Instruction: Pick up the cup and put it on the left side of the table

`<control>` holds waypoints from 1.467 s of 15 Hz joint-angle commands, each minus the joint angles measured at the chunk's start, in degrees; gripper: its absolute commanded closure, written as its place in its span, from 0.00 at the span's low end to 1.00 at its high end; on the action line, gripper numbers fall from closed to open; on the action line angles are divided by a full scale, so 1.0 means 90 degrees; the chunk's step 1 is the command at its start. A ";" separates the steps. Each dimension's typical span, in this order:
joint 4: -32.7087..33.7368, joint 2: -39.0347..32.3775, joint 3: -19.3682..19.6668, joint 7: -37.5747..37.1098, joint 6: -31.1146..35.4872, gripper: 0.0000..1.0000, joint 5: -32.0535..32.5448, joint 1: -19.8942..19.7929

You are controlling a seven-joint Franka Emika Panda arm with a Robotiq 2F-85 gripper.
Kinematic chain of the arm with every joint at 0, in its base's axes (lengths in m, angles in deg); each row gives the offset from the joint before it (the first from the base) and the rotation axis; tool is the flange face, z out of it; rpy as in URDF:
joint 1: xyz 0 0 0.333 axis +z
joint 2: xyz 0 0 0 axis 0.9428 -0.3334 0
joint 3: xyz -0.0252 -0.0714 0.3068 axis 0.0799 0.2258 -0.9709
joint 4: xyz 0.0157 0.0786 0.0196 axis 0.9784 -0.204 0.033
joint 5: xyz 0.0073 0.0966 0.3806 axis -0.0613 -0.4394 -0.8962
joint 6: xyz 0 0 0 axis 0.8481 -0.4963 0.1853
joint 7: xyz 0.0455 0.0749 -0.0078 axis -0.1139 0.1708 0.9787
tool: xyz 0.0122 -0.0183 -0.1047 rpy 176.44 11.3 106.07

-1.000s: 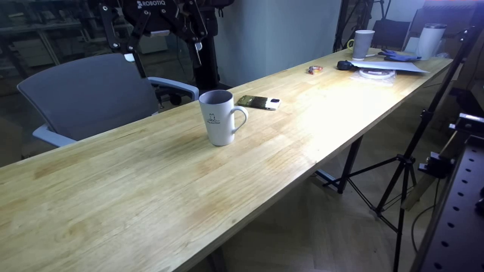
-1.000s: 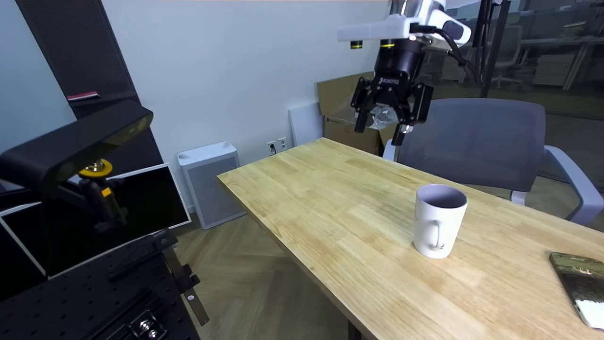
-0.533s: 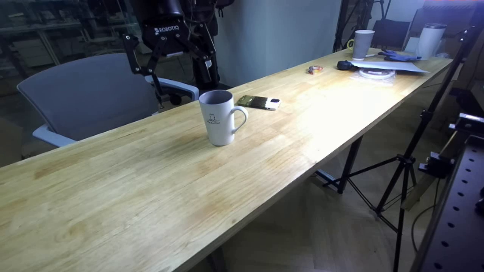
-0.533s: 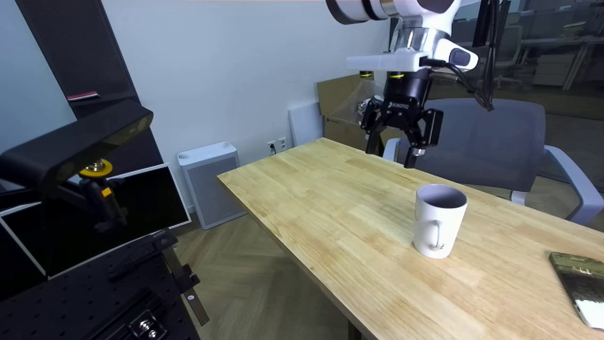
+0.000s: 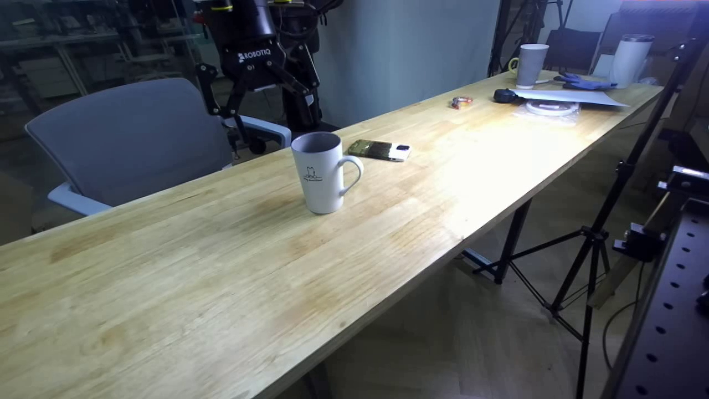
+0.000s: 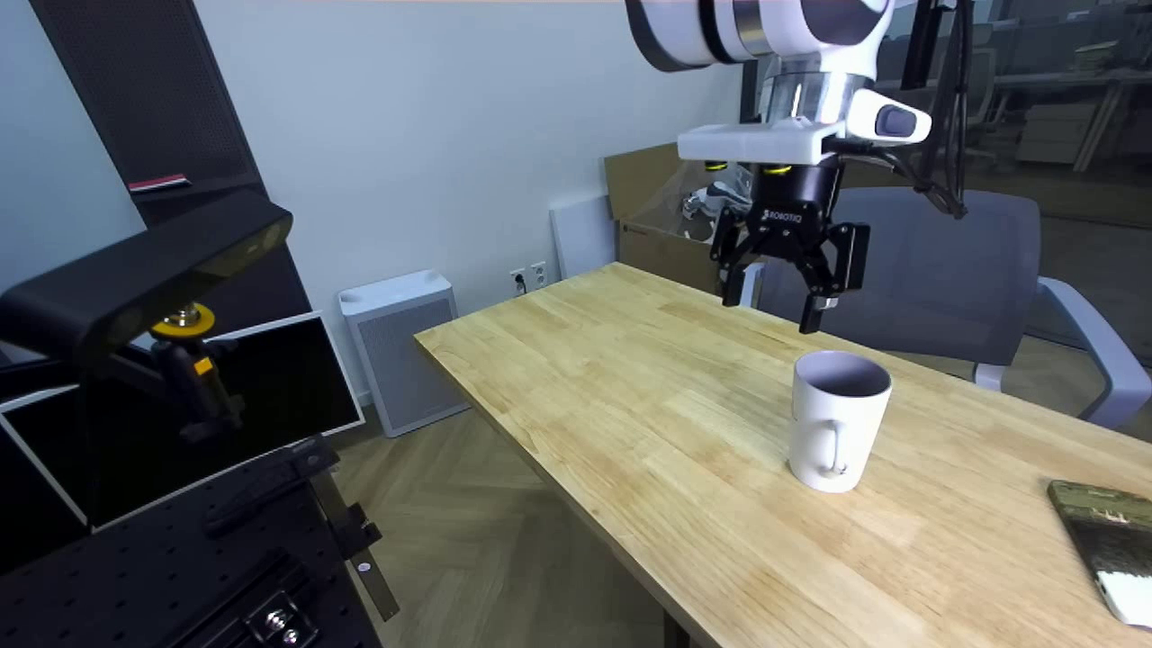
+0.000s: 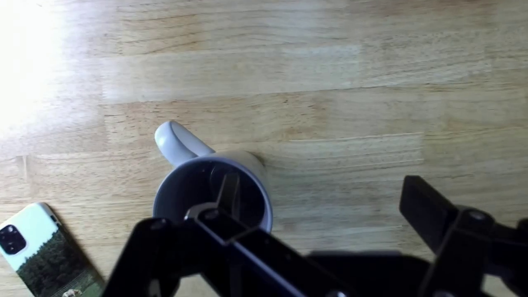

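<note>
Above the mug [image 6: 839,432] and off toward the chair [image 6: 945,288], the gripper [image 6: 771,313] hangs with its fingers [image 7: 427,212] spread and nothing between them. The mug stands upright on the table [image 6: 576,405]; the phone [image 5: 379,150] lies near the mug, not touching it. The current step appears to be the approach for the grasp. Procedure: shift the gripper toward the mug until it is centred between the fingers. In the wrist view, one finger overlaps the mug, so a straight descent could strike the rim [image 7: 268,212] or enter the mug. Keep both fingers clear of the handle [image 7: 168,143]. Lower them alongside the mug, then close evenly; pressure from one side alone may tip the mug. Its smooth outside will probably need a firm hold.
</note>
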 commanded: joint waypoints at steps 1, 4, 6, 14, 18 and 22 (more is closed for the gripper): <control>0.0109 -0.0122 0.0021 -0.0048 0.0299 0.00 0.0013 -0.0037; 0.0115 -0.0195 0.0062 -0.0068 0.0656 0.00 0.0028 -0.0057; 0.0123 -0.0223 0.0090 -0.0075 0.0800 0.00 0.0029 -0.0063; -0.0004 -0.0199 0.0090 0.0012 0.0805 0.00 0.0023 -0.0071; -0.0005 -0.0200 0.0089 0.0014 0.0805 0.00 0.0023 -0.0072; 0.0054 -0.0377 0.0080 0.0001 0.0823 0.00 -0.0005 -0.0073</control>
